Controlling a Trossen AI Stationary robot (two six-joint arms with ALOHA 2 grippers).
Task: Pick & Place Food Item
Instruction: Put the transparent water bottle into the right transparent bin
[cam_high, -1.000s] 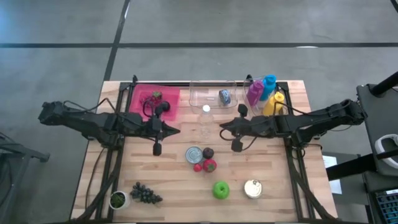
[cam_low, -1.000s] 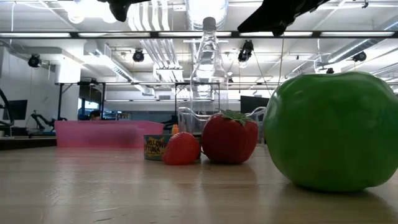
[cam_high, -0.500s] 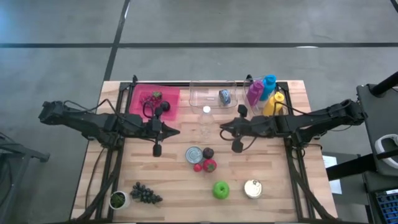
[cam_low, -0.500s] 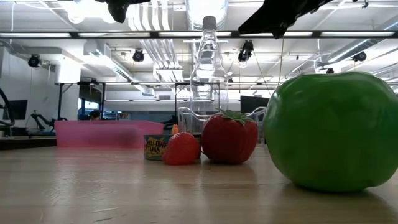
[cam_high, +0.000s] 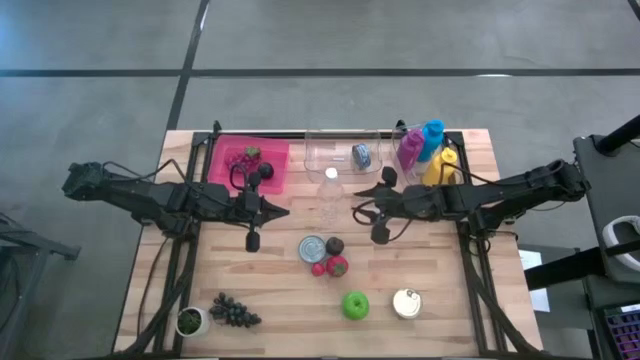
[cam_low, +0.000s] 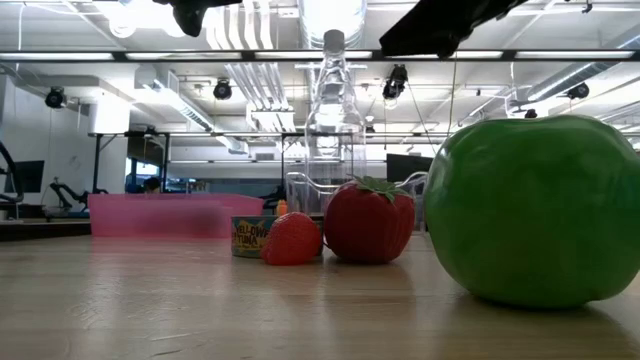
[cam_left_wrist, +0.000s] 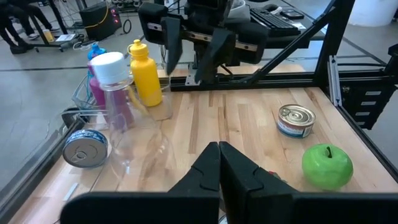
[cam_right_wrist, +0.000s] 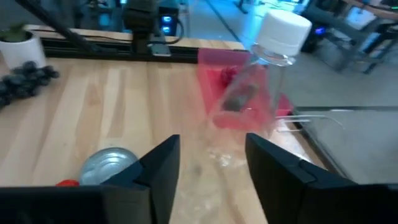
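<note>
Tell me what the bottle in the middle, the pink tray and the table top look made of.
Bottle: clear plastic, likely; see-through body, white screw cap. Pink tray: translucent glossy plastic, it seems; things inside show through its wall in the low view. Table top: wood, matte butcher-block look; parallel strips with visible grain.

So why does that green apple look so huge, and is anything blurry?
In the low view the green apple sits right by the lens, so it looms large while the ceiling lights glare behind; in the right wrist view the clear bottle and pink tray look smeared and soft.
</note>
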